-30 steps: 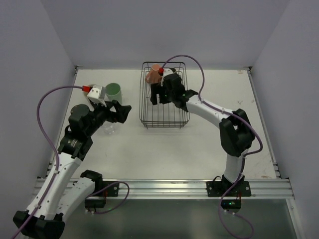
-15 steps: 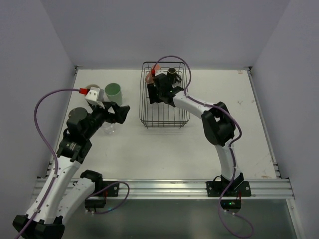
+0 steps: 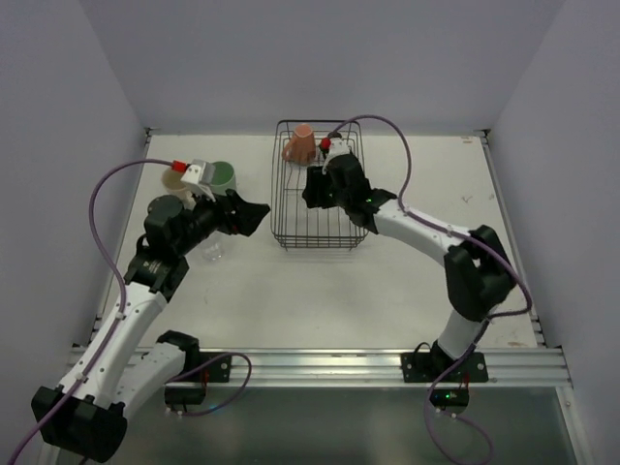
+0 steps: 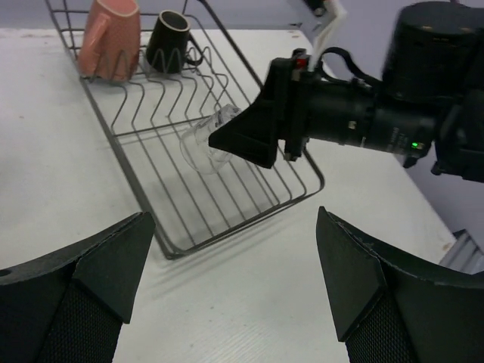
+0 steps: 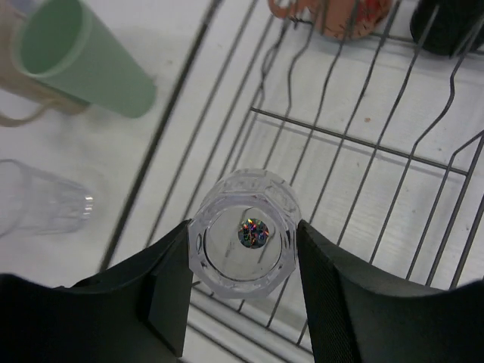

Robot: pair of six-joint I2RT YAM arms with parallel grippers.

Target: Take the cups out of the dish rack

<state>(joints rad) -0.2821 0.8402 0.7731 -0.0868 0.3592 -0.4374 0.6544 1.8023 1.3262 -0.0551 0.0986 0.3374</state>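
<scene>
My right gripper (image 3: 312, 189) is shut on a clear glass (image 5: 243, 234) and holds it over the dark wire dish rack (image 3: 320, 237). The glass also shows in the left wrist view (image 4: 206, 145). A salmon-pink mug (image 3: 298, 143) stands upside down at the rack's far end, with a black mug (image 4: 166, 41) beside it. My left gripper (image 3: 257, 213) is open and empty, over the table just left of the rack. A mint-green tumbler (image 3: 223, 176), a cream mug (image 3: 174, 181) and a second clear glass (image 3: 213, 252) stand on the table to the left.
The white table (image 3: 320, 300) is walled by grey panels at the back and both sides. The rack's near rim (image 4: 249, 218) lies just ahead of my left fingers (image 4: 113, 257). My right arm reaches across the rack from the right.
My right arm has swung its elbow out to the right, and the gripper has drawn back from the pink mug. My left gripper has moved right, toward the rack.
</scene>
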